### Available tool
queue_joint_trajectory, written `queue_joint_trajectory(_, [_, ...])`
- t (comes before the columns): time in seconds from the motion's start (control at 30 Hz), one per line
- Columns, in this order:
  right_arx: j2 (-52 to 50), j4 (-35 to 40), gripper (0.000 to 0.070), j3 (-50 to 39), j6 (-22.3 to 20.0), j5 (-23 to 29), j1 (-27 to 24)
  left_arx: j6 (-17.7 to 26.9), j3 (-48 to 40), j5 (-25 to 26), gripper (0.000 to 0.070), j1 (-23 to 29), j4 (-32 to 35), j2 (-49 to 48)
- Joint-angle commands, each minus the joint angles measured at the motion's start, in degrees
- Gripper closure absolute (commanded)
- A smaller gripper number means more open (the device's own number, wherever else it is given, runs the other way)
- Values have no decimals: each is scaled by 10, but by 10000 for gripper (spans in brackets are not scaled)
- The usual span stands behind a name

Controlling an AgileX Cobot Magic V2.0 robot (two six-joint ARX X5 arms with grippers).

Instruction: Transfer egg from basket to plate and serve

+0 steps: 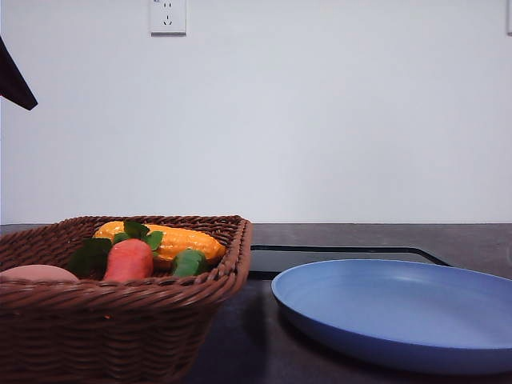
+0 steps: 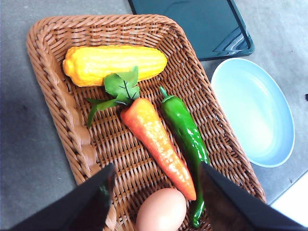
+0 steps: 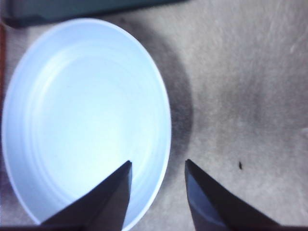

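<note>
Hovering above the near end of the basket, left gripper spread wide, fingers apart on either side of the egg and not touching it. Egg lying inside the basket at the end nearest the camera, just beside the tip of the carrot and the tip of the green pepper. Corn cob lying crosswise at the far end of the basket, carrot leaves resting against it. Sitting on the grey bench, basket on the left in the front view, plate on the right, the two close but apart. Black tray lying beyond both. Hanging over the plate's rim, right gripper also spread, holding nothing, one finger over the plate, the other over bare bench. Plate carrying nothing.
</note>
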Motion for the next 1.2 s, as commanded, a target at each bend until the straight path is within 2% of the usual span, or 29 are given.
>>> queue_joint_trajectory(0.0, [24,11,468,7,-9,-1,0,7,7,1,324,-2,4,4])
queue_joint_trajectory(0.37, [151,92,504,7,-2,-58,12,7,7,1,324,-2,-1,4])
queue_joint_trajectory(0.63, [175,103,693,7,0,-70,16,7,7,1,324,-2,-2,4])
queue_joint_trajectory(0.83, [157,103,700,8,7,-66,14,15,7,1,322,-7,-11,4])
queue_joint_trajectory(1.03, [95,103,700,8,24,-63,13,36,9,-4,301,-39,-27,5])
queue_joint_trajectory(1.17, [44,102,700,8,41,-62,6,74,29,-47,301,-84,-76,17])
